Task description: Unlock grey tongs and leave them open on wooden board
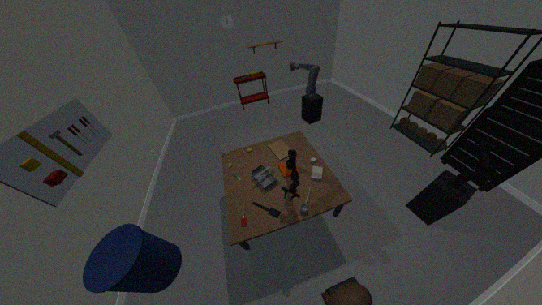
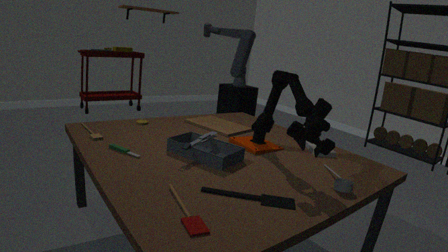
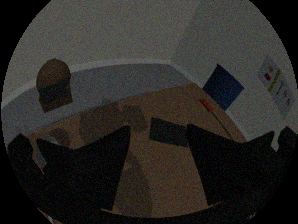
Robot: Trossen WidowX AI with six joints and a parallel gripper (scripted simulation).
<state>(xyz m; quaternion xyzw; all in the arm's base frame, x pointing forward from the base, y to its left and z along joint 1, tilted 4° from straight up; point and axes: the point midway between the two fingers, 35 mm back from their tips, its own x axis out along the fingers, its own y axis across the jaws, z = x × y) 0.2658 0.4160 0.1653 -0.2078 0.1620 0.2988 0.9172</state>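
The grey tongs rest across the roasting tin. Their arms look close together; the lock is too small to make out. The wooden board lies flat at the back of the table, behind the tin and the arm's base. My gripper is in the air over the table, to the right of the tin and well away from the tongs. Its fingers stand apart with nothing between them. The wrist view does not show the tongs, tin or board.
A black spatula and a red one lie near the front. A grey ladle lies front right. A white block lies right of the orange base. A green-handled tool lies left of the tin.
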